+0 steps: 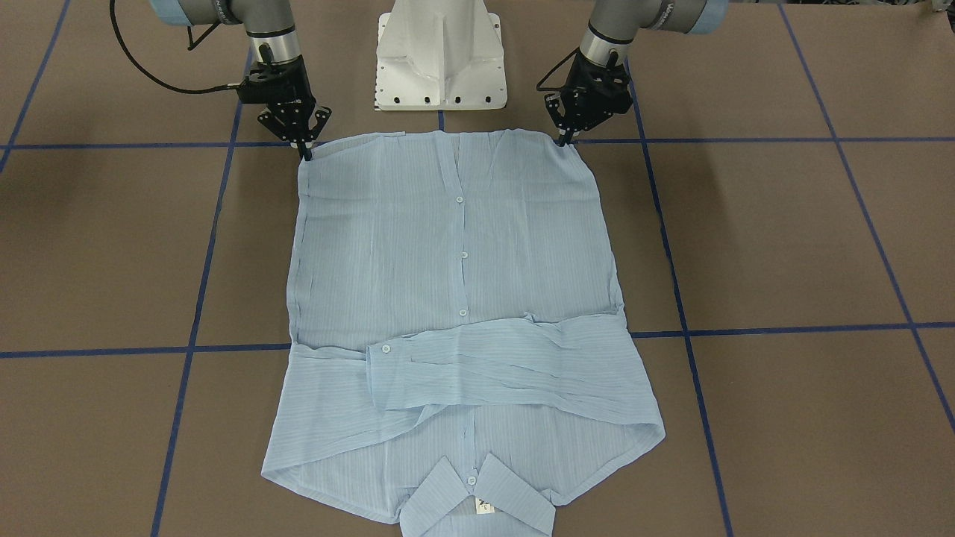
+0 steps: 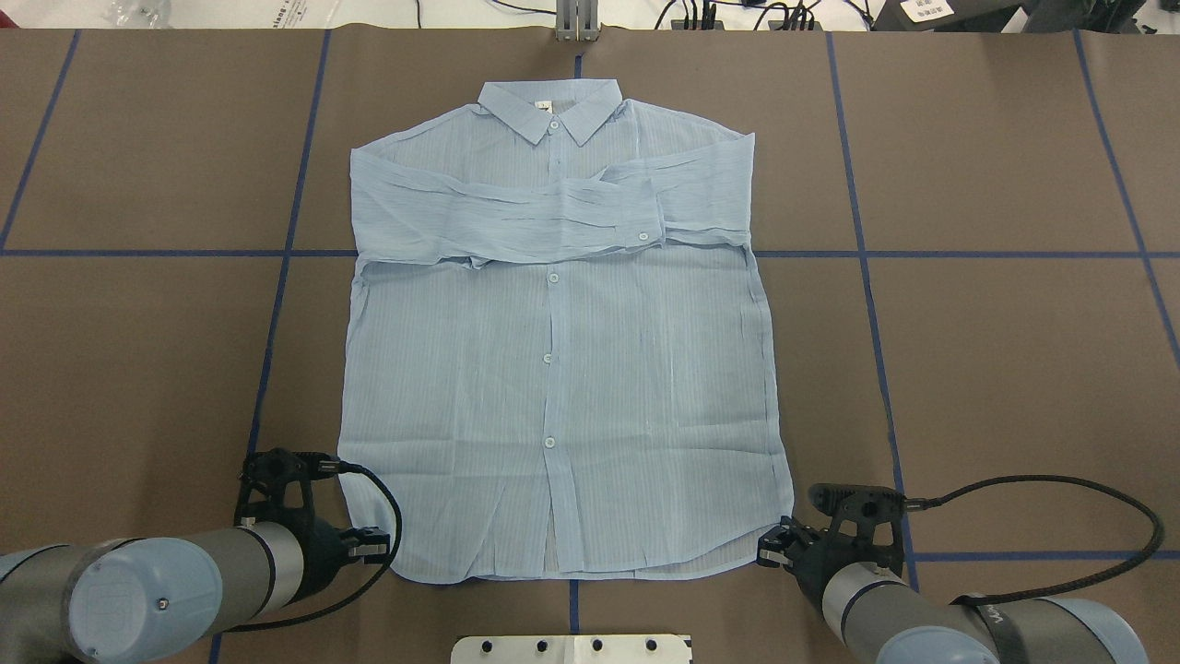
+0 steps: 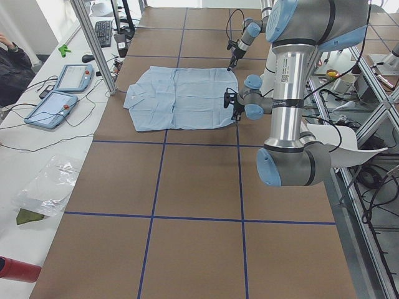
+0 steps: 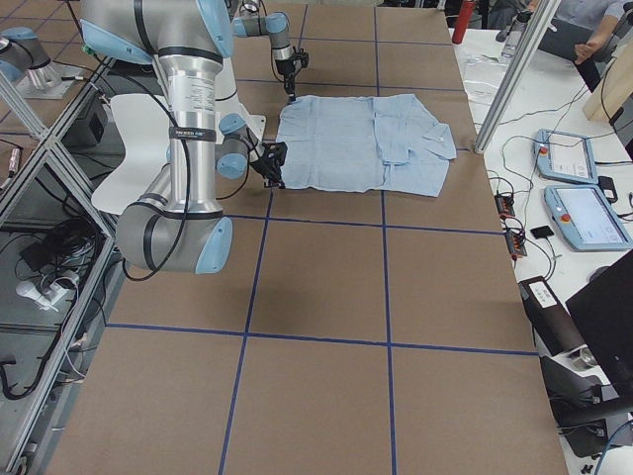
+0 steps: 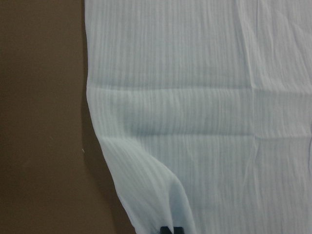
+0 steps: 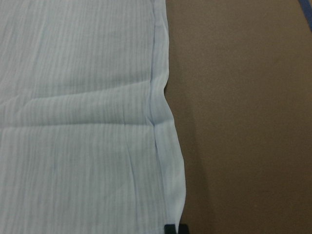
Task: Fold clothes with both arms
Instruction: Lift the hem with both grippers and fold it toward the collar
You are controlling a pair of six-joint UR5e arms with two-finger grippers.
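Pinching hem corners of the shirt, left claw and right claw sit closed on cloth — tips nearly cropped in wrist views.

Brown table with blue tape grid, white pedestal base; teach pendant on side bench, keyboard

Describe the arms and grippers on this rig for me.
Both the left arm and right arm are silver-grey tubes with light blue joint caps. The left gripper and right gripper are black open frames with thin black fingers. A black cable loops off each wrist.
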